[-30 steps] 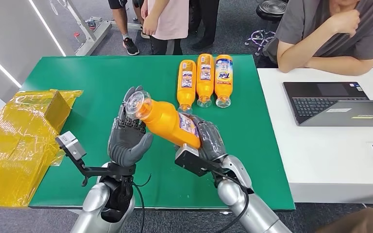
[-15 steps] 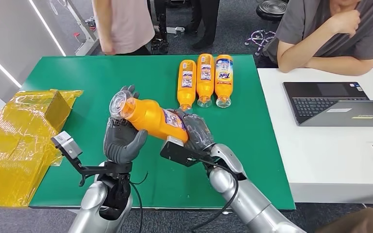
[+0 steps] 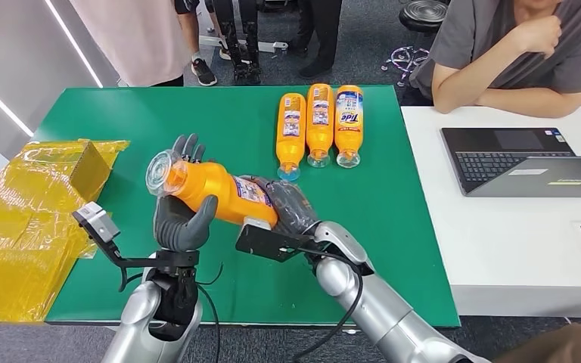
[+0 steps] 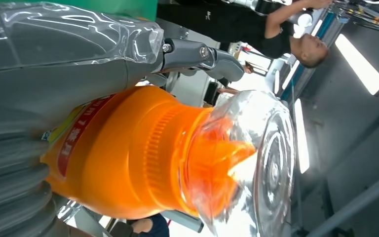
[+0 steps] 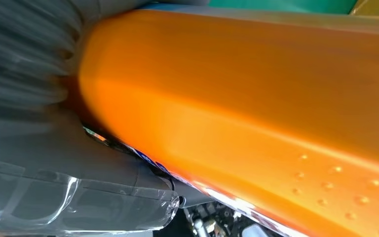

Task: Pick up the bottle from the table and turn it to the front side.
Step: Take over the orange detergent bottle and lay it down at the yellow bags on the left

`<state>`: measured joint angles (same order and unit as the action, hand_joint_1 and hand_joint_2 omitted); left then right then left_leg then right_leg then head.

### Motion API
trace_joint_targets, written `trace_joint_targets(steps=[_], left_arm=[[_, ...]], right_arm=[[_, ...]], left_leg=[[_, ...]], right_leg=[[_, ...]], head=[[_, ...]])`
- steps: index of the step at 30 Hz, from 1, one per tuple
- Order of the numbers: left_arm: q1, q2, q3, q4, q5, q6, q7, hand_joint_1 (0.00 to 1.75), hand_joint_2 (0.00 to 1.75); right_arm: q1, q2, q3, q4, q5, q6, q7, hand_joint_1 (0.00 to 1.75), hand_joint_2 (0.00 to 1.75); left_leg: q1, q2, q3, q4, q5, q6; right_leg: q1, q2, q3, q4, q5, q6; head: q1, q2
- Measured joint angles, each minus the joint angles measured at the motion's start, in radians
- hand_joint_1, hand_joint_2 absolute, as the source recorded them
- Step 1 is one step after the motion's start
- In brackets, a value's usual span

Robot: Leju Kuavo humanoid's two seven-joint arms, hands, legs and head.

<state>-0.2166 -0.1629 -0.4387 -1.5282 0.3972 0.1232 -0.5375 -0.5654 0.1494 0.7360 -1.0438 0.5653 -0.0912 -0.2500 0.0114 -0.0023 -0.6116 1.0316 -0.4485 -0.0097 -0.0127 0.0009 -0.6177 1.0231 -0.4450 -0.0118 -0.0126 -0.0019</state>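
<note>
Bottle [image 3: 215,189] held off table [image 3: 121,121], only right hand gripping: left hand [image 3: 184,215] open at neck end, right hand [image 3: 291,206] wraps base. Three bottles [image 3: 319,125] lie near far edge.

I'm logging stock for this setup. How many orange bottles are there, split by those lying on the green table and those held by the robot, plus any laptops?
Orange bottles lying on the green table: 3
Orange bottle held in the right hand: 1
Laptops: 1
Total: 5
</note>
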Motion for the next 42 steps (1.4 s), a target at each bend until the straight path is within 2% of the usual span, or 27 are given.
trace_joint_targets(steps=[6, 16, 24, 28, 34, 42], left_arm=[[0.002, 0.000, 0.006, 0.000, 0.000, 0.010, 0.000, 0.00, 1.75], [0.007, 0.004, 0.040, 0.001, -0.031, 0.139, -0.050, 0.00, 1.75], [0.030, 0.012, 0.053, 0.001, -0.050, 0.186, -0.067, 0.00, 1.75], [0.034, 0.018, 0.054, 0.002, -0.059, 0.224, -0.081, 1.73, 1.75], [0.040, 0.024, 0.053, 0.002, -0.055, 0.215, -0.073, 1.75, 1.75], [0.039, 0.041, 0.050, 0.002, -0.017, 0.066, -0.003, 1.75, 1.75]], right_arm=[[0.000, 0.006, 0.010, 0.008, -0.001, 0.004, 0.000, 1.75, 1.75], [-0.004, 0.012, 0.045, 0.038, -0.006, 0.083, 0.005, 1.75, 1.75], [-0.008, 0.011, 0.068, 0.071, -0.014, 0.108, -0.003, 1.75, 1.75], [0.005, 0.004, 0.068, 0.057, -0.020, 0.128, -0.010, 1.75, 1.75], [0.021, -0.010, 0.069, 0.030, -0.001, 0.111, 0.016, 1.75, 1.75], [0.045, -0.017, 0.067, -0.009, 0.061, 0.022, 0.049, 1.75, 1.75]], left_leg=[[0.000, 0.000, 0.000, 0.000, 0.000, 0.000], [0.000, 0.000, 0.000, 0.000, 0.000, 0.000], [0.000, 0.000, 0.000, 0.000, 0.000, 0.000], [0.000, 0.000, 0.000, 0.000, 0.000, 0.000], [0.000, 0.000, 0.000, 0.000, 0.000, 0.000], [0.000, 0.001, 0.000, 0.000, 0.000, 0.000]], right_leg=[[0.000, 0.000, 0.000, 0.000, 0.000, 0.000], [0.000, 0.000, 0.000, 0.000, 0.000, 0.000], [0.000, 0.000, 0.000, 0.000, 0.000, 0.000], [0.000, 0.000, 0.000, 0.000, 0.000, 0.000], [0.000, 0.000, 0.000, 0.000, 0.000, 0.000], [0.000, 0.001, 0.000, 0.000, 0.000, 0.000]], head=[[0.000, 0.000], [0.000, 0.000], [0.000, 0.000], [0.000, 0.000], [0.000, 0.000], [0.000, 0.000]])
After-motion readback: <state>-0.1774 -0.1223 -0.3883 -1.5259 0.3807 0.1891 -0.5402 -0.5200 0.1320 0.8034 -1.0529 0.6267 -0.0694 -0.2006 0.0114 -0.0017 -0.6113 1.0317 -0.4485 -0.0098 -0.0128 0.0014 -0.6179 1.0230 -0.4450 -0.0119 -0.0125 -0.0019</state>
